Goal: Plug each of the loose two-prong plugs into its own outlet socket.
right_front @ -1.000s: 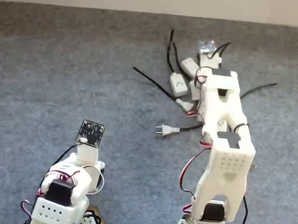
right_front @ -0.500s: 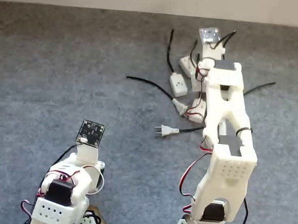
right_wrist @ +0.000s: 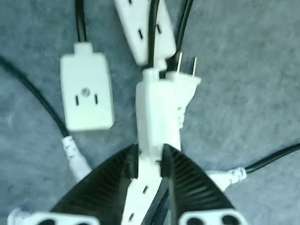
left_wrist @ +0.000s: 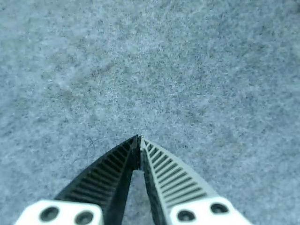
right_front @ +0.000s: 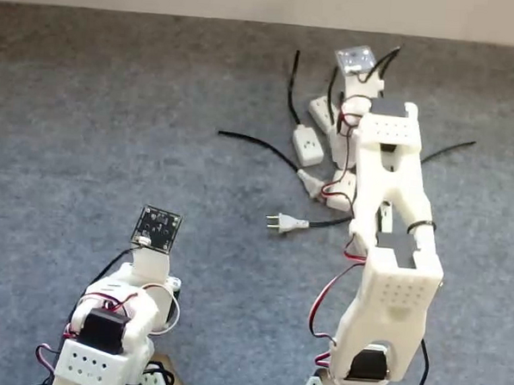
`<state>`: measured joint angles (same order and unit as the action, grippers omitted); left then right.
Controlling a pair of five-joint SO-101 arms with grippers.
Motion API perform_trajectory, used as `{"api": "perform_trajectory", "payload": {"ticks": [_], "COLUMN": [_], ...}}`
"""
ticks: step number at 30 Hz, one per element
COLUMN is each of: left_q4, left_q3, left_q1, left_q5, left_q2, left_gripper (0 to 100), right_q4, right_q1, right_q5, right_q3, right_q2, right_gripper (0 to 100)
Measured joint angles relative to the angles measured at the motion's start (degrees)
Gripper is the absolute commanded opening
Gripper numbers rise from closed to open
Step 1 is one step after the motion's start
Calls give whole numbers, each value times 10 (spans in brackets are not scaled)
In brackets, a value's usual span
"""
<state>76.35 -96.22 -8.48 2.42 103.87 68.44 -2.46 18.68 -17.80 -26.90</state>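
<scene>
The right gripper (right_wrist: 150, 157) has pushed farther out from its base, its fingers pinched on a white socket block (right_wrist: 152, 112). A two-prong plug (right_wrist: 186, 79) lies against that block, just past the fingertips. The left gripper (left_wrist: 139, 143) stays closed and empty above the carpet (left_wrist: 187, 56).

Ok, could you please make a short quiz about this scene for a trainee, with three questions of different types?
1. True or false: the left gripper is shut over bare carpet.
2. In the high view, the lone plug lies: A) on the carpet, unplugged; B) in a socket; C) in a gripper.
3. Fill in: the right gripper clamps a white block; the neighbouring plug shows ___ prongs.
Key: 1 true; 2 A; 3 two.
</scene>
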Motion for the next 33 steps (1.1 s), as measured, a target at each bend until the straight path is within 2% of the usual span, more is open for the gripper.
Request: {"api": "perform_trajectory", "payload": {"ticks": [5, 8, 13, 22, 28, 33], "left_q4": [0, 0, 0, 0, 0, 0], "left_q3": [0, 0, 0, 0, 0, 0], "left_q1": [0, 0, 0, 0, 0, 0], "left_q5": [0, 0, 0, 0, 0, 0], "left_q2": [0, 0, 0, 0, 0, 0], "left_gripper": [7, 7, 7, 7, 7, 7], "right_q4": [78, 62, 37, 11, -6, 20], "right_q1": [-24, -18, -4, 2, 15, 18], "right_q5": [0, 0, 0, 43, 48, 48], "right_q3": [-51, -80, -93, -93, -94, -107], "right_q2": [27, 29, -16, -87, -113, -114], "right_gripper": [46, 56, 156, 159, 21, 27]}}
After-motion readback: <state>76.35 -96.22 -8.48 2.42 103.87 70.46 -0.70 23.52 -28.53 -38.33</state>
